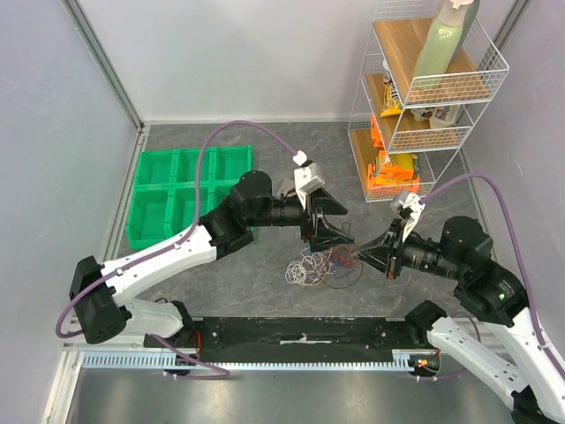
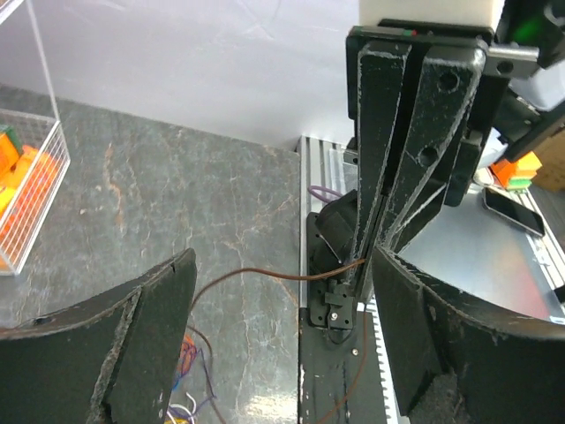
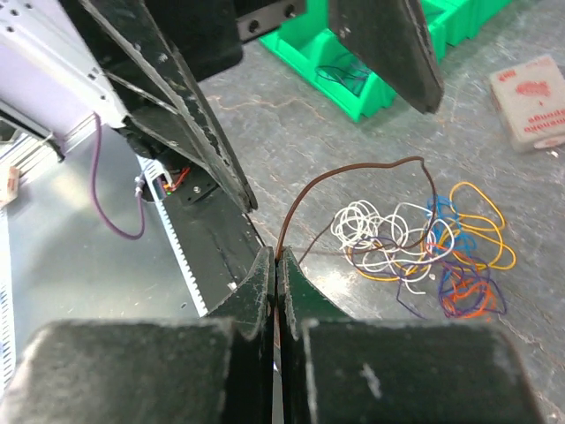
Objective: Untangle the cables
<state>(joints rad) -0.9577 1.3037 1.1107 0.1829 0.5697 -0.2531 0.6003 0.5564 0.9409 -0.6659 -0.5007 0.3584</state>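
Note:
The cables (image 1: 311,268) lie in a loose tangle of white, yellow, blue, orange and purple loops on the dark table between the two arms; the right wrist view shows the tangle (image 3: 415,238) spread flat. A brown cable (image 3: 353,172) arches up out of the tangle into my right gripper (image 3: 278,258), which is shut on it partway along. My left gripper (image 2: 282,265) stands wide open just above and left of the right one. The brown cable (image 2: 265,276) crosses the gap between its fingers without touching either. In the top view, the left gripper (image 1: 331,231) and right gripper (image 1: 357,256) are close together.
A green compartment bin (image 1: 190,190) sits at the back left. A white wire shelf (image 1: 415,106) with snack packs and a bottle stands at the back right. A small pink box (image 3: 534,102) lies beyond the tangle. A black rail (image 1: 300,336) runs along the front edge.

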